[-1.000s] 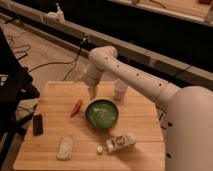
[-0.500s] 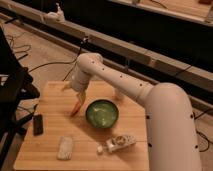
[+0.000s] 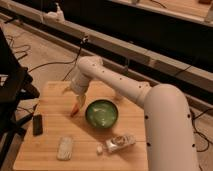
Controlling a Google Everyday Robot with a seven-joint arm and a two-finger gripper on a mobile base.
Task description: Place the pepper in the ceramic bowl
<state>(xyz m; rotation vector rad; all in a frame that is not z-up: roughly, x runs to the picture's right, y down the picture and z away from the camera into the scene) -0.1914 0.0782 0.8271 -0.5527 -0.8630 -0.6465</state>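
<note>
The pepper (image 3: 75,110) is small and orange-red. It lies on the wooden table (image 3: 50,100) just left of the ceramic bowl (image 3: 101,114). The bowl is round, glossy green and empty, at the table's middle. My gripper (image 3: 78,98) hangs at the end of the white arm (image 3: 125,87), which reaches in from the right. It is directly above the pepper's upper end, still well clear of it, and left of the bowl's rim.
A black flat device (image 3: 37,125) lies near the table's left edge. A white ribbed object (image 3: 65,148) and a crumpled packet (image 3: 119,143) lie near the front edge. Cables run over the floor behind the table.
The arm has swung slightly left toward the pepper, and the gripper has come down a little, still well above the pepper. The pepper and bowl stay where they were.
</note>
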